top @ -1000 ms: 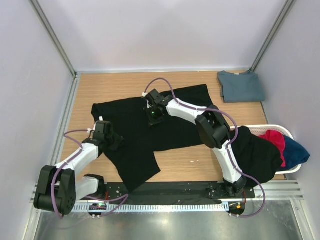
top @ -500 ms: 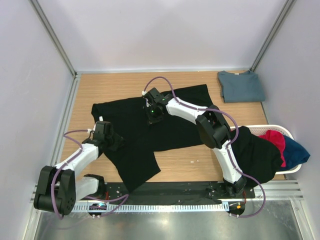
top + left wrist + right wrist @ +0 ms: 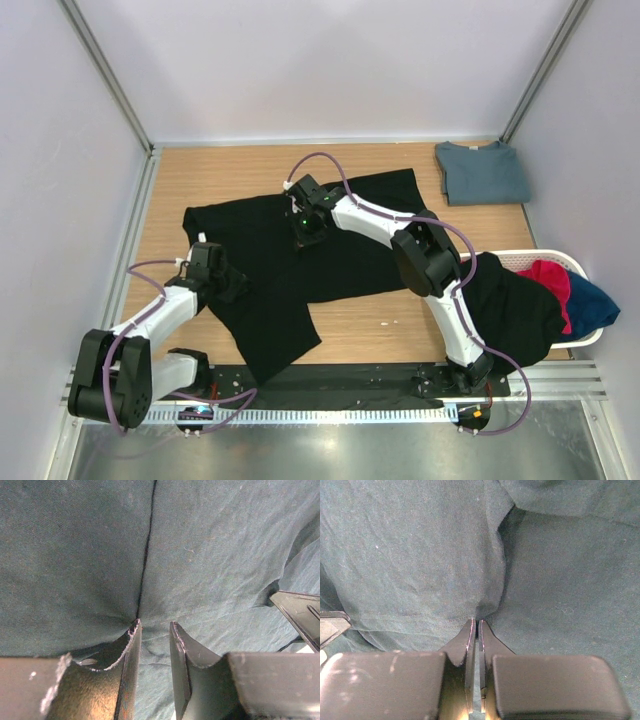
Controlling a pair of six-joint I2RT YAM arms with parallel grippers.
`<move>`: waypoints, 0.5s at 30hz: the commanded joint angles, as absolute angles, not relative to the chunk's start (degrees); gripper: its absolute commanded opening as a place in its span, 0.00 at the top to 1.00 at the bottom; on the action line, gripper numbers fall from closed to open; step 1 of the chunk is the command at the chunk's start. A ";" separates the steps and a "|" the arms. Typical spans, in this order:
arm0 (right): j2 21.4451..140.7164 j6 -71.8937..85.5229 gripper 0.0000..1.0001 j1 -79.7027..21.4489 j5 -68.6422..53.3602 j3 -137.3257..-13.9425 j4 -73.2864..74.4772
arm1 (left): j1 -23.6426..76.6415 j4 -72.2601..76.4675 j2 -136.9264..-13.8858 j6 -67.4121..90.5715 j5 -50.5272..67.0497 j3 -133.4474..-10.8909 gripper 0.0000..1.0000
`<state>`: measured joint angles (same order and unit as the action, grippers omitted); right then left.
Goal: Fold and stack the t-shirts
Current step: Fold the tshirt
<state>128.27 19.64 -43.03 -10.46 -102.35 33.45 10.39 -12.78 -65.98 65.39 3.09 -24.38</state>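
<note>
A large black t-shirt (image 3: 350,255) lies spread and creased on the wooden table. It fills the left wrist view (image 3: 210,545) and the right wrist view (image 3: 395,555). My left gripper (image 3: 228,284) rests on the shirt's left part. Its jaws (image 3: 155,627) stand a little apart, tips pressed on the cloth beside a fold line. My right gripper (image 3: 305,230) is on the shirt's middle. It (image 3: 476,622) is shut, pinching a fold of the cloth at its tips. A slate-blue t-shirt (image 3: 482,172) lies folded at the back right.
A white basket (image 3: 590,340) stands at the right edge. It holds another black shirt (image 3: 510,305) that drapes over its rim, a magenta-red shirt (image 3: 545,280) and a blue shirt (image 3: 592,302). Walls enclose the table on three sides.
My right gripper has shifted slightly toward the back with the cloth. The left arm has not moved.
</note>
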 commanded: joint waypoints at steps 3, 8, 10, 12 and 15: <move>127.97 19.69 0.93 -43.42 -9.93 -104.50 33.22 | 10.46 -16.78 -65.22 63.90 1.67 -25.49 0.68; 128.41 19.95 0.93 -43.33 -10.37 -104.68 33.22 | 10.46 -17.05 -66.17 63.55 1.05 -25.31 0.69; 128.41 19.86 0.94 -43.33 -10.46 -104.68 33.13 | 10.55 -16.96 -66.62 63.37 1.32 -25.49 0.71; 128.23 19.95 0.95 -43.33 -10.28 -104.59 33.13 | 10.46 -16.18 -66.71 63.28 1.32 -25.23 0.73; 128.23 19.95 0.98 -43.33 -10.11 -104.59 33.05 | 10.46 -15.04 -67.58 63.19 1.58 -25.31 0.80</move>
